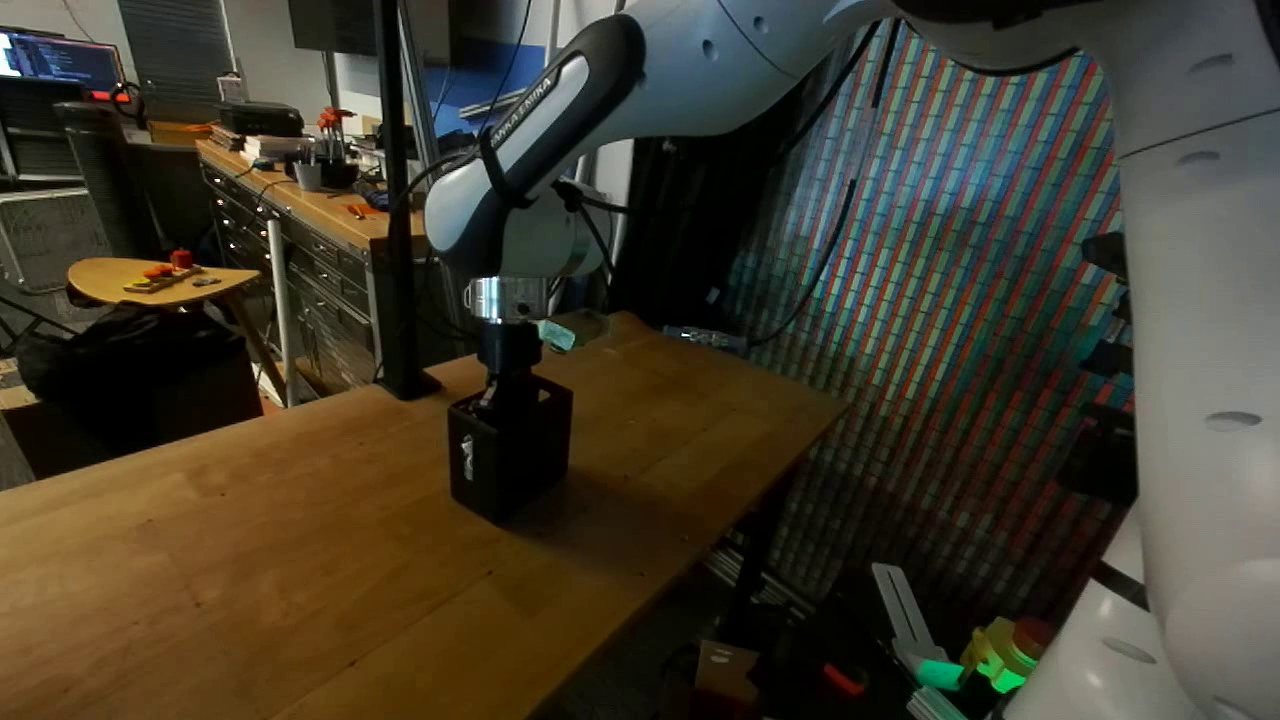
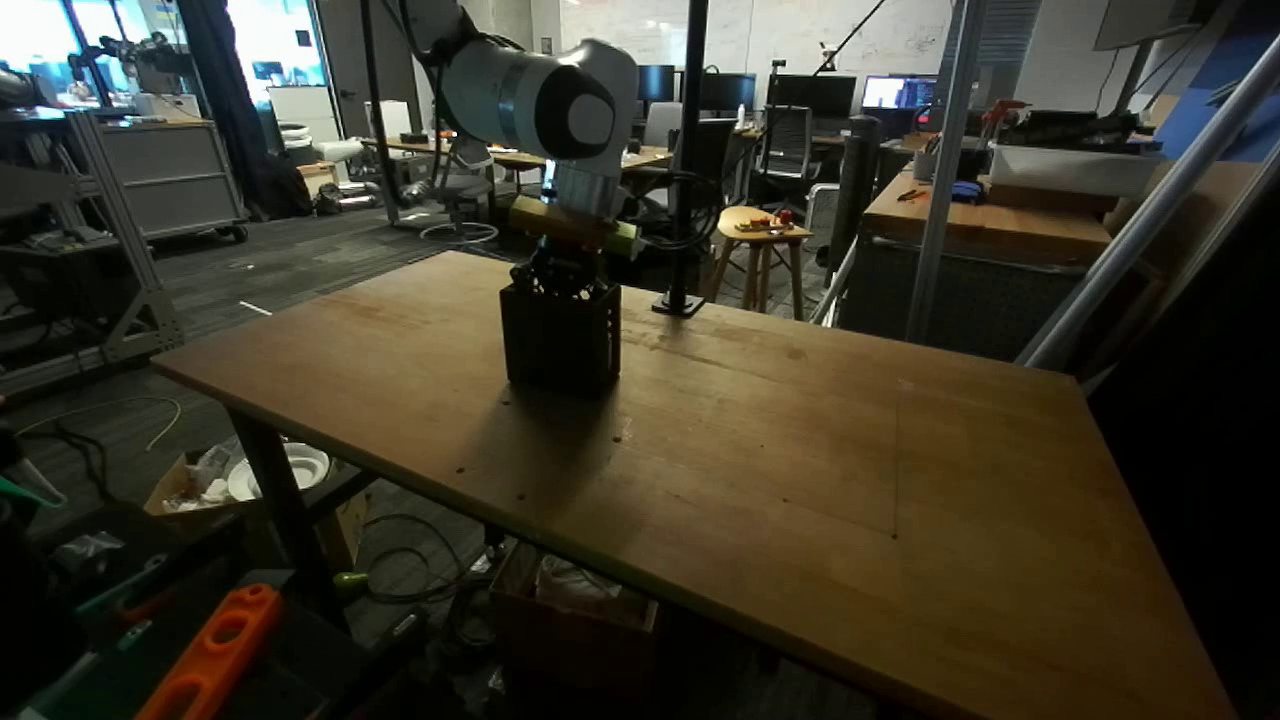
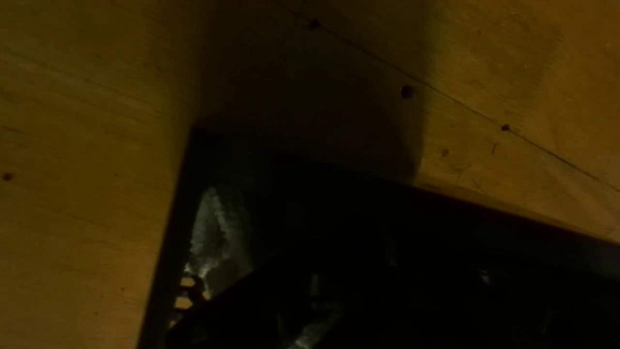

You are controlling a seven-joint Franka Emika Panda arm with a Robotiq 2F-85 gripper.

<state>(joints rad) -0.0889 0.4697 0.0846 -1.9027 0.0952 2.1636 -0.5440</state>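
Standing upright on the table, a black box has the claw reaching into its open top.
The claw points straight down, presumably because the box opens upward; resting on the table likely keeps the box steady. Its sides hide the claw's tips, so whether they grip anything cannot be told.

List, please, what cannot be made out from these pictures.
Jaws' ends: hidden by the open-topped black box in an exterior view, too dark in the wrist view.
Box's white marking: too small to read in an exterior view.
Box's remaining corners: cut off by the wrist view's edges.
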